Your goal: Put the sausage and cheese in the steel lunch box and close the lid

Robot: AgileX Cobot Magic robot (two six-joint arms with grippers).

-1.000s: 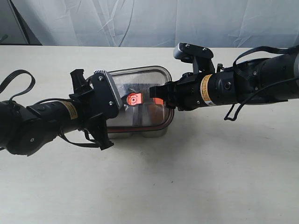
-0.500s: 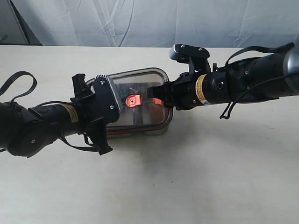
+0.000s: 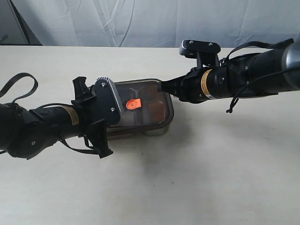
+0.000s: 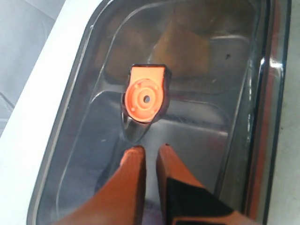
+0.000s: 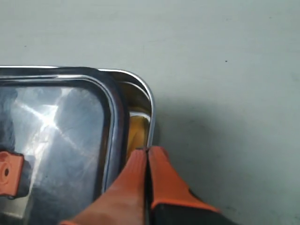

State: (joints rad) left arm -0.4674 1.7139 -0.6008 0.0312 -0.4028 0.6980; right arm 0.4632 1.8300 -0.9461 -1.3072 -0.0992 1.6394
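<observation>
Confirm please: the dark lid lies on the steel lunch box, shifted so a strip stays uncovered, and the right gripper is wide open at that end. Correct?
Not quite: the right gripper is shut, its orange fingers pressed together, as the right wrist view shows. The rest holds: the lid lies on the steel lunch box, shifted, leaving a strip uncovered at that end.

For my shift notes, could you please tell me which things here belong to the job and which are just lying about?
Job:
lid
steel lunch box
cheese, seen in the gap
left gripper
right gripper

Lying about:
nothing but the table and backdrop cloth
</observation>
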